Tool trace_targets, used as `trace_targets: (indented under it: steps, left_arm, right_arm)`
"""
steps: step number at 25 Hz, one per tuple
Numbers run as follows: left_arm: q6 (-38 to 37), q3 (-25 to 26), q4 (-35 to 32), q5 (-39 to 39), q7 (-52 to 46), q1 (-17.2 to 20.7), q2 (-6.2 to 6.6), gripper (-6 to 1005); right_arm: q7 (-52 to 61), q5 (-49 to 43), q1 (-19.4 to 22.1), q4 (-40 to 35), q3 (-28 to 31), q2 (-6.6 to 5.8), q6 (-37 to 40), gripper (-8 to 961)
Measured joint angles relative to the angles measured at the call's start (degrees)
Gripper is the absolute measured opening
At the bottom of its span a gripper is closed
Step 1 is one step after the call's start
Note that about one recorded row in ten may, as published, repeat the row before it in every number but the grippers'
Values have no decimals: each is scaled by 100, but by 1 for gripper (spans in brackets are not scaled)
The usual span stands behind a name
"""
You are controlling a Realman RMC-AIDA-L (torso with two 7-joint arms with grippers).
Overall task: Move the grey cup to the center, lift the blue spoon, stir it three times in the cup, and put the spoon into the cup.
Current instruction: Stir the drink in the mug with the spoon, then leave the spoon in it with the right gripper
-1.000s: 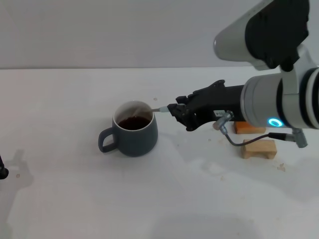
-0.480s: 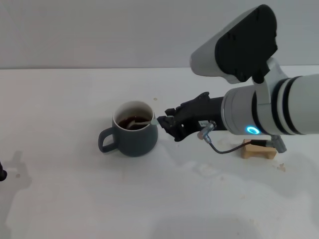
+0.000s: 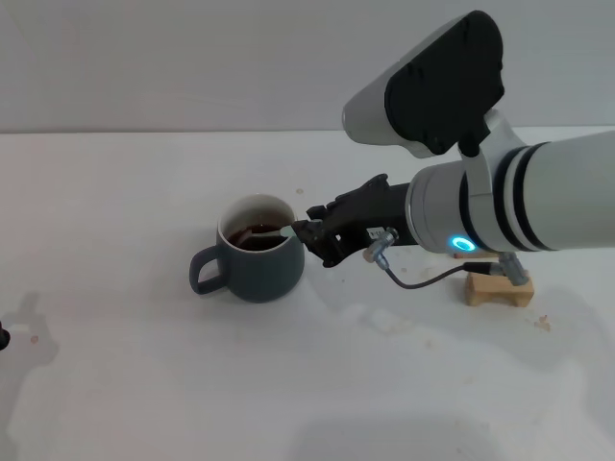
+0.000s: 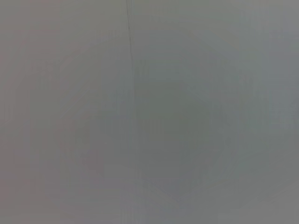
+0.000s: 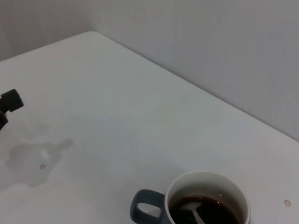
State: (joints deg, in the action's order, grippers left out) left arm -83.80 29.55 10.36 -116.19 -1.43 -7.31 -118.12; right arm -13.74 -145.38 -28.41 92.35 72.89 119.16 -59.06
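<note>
The grey cup [image 3: 258,259] stands on the white table left of middle, its handle toward the left, with dark brown liquid inside. It also shows in the right wrist view [image 5: 205,205]. My right gripper [image 3: 304,233] is at the cup's right rim, shut on the blue spoon [image 3: 270,231]. The spoon lies tilted across the cup's opening with its bowl end in the liquid [image 5: 194,213]. My left gripper [image 3: 3,336] is parked at the far left edge of the table and also shows in the right wrist view [image 5: 9,102].
A wooden block [image 3: 498,288] lies on the table at the right, partly behind my right arm. A cable [image 3: 413,279] hangs under the right wrist. The left wrist view shows only a plain grey surface.
My right gripper has moved left to the cup's rim, and the spoon's bowl end has moved inside the cup. The cup has not moved.
</note>
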Motion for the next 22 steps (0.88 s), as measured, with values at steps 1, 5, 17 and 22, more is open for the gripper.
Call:
trace_targets:
  steps: [1, 5, 17, 22]
  left_arm:
    - [0, 0, 0, 0, 0, 0, 0, -1]
    - [-5, 8, -64, 0, -38, -20, 0, -1]
    - [14, -5, -143, 0, -50, -43, 0, -1]
    - [23, -11, -159, 0, -50, -44, -1, -1]
  right_arm:
    - [1, 1, -19, -50, -2, 0, 40, 209]
    - [2, 2, -88, -188, 10, 1, 140, 212]
    - [0, -46, -112, -377, 217, -23, 238, 218]
    - [6, -48, -39, -265, 220, -25, 140, 221]
